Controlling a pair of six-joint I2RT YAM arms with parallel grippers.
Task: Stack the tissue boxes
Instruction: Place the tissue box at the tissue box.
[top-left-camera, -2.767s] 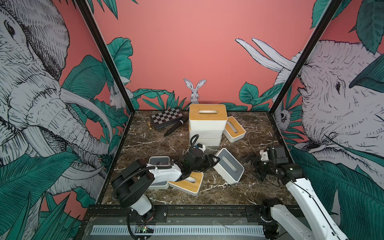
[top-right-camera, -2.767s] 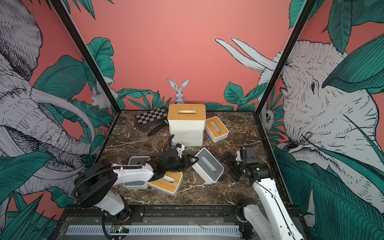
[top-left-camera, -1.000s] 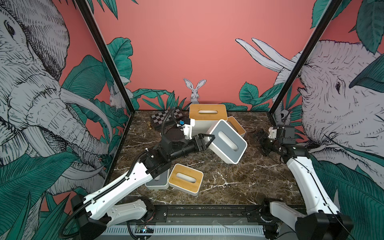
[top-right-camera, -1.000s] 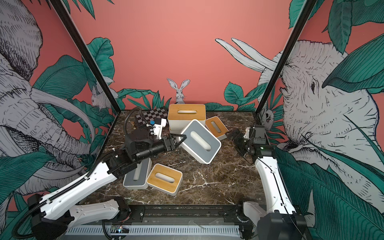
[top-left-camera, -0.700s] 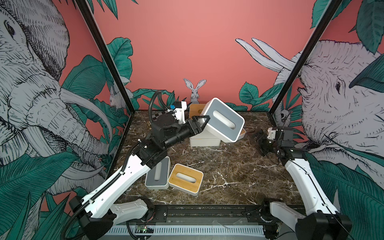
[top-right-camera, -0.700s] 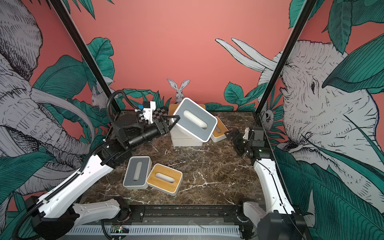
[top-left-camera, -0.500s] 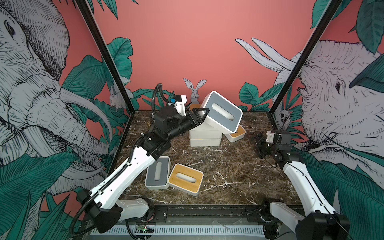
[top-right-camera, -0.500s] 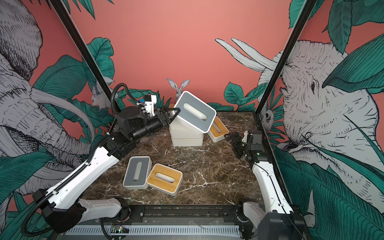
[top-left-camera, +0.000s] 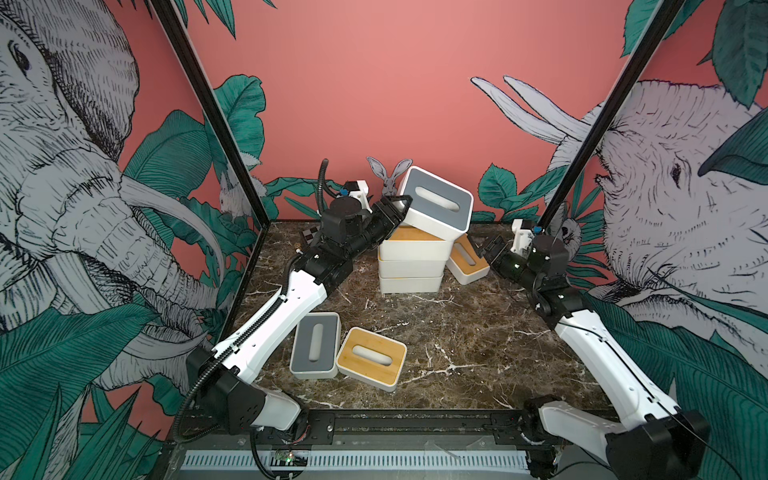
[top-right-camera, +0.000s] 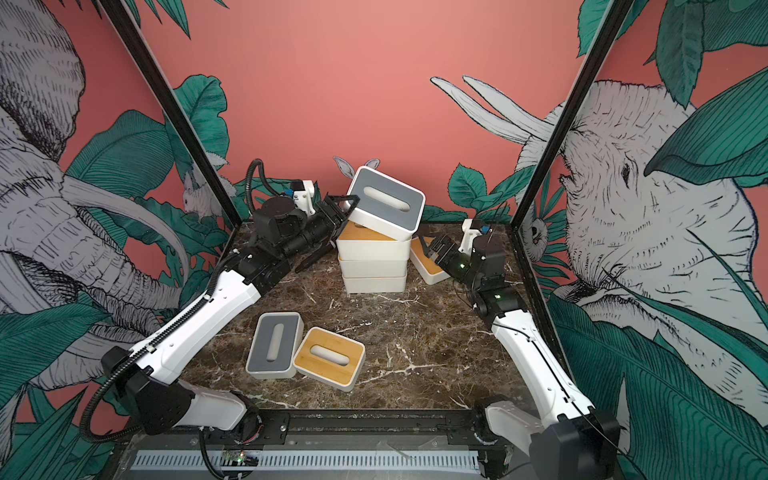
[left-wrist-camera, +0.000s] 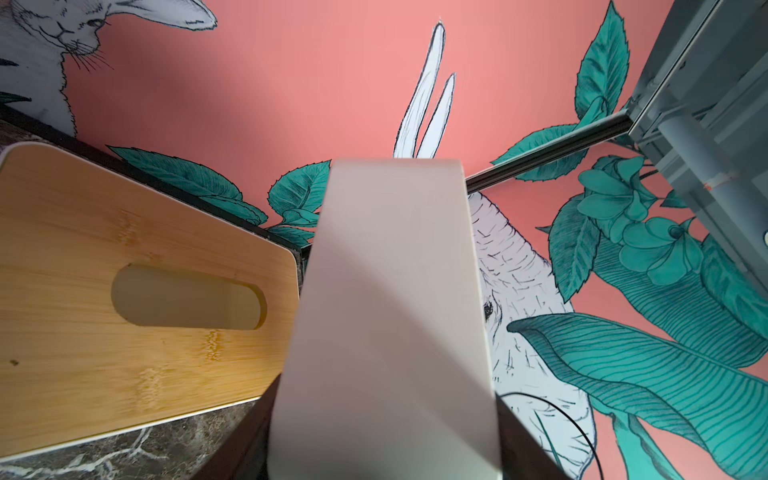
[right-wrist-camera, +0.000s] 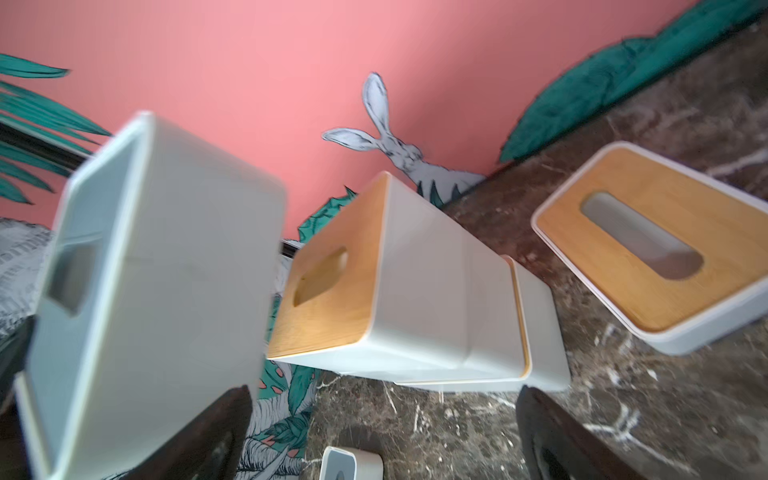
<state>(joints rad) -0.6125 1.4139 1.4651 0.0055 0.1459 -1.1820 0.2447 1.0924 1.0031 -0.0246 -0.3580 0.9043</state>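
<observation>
Tissue boxes: three groups on the marble table (top-left-camera: 457, 332).

At 12 o'clock: stack (top-left-camera: 411, 266) of three white boxes, with a bamboo lid on the top one. Just above it: large grey-lidded box (top-left-camera: 436, 203), strongly tilted, oval slot turned toward 6 o'clock and upward, lower edge over the bamboo lid. Cannot tell from the top views whether touching that lid. In the right wrist view, a narrow gap between the two.

Clenched on the short end of this box, at its 9 o'clock side: left gripper (top-left-camera: 400, 206), carried by the left arm (top-left-camera: 291, 307) stretched out from the 7 o'clock corner. In the left wrist view, only the white wall of the box between the jaws, with the bamboo lid of the stack beside it.

At 1 o'clock, just beside the stack: far bamboo-lidded box (top-left-camera: 467, 259), flat on the table and turned a little. Next to it, toward 2 o'clock: right gripper (top-left-camera: 488, 249), jaws spread wide, nothing between them, high over the table.

At 7 o'clock, well apart from the stack: second grey-lidded box (top-left-camera: 314, 351) and near bamboo-lidded box (top-left-camera: 371, 363), both with lid up, side by side and touching.

At 11 o'clock, behind the left arm: little piece of a checkered case (top-left-camera: 309, 235), the rest hidden.
</observation>
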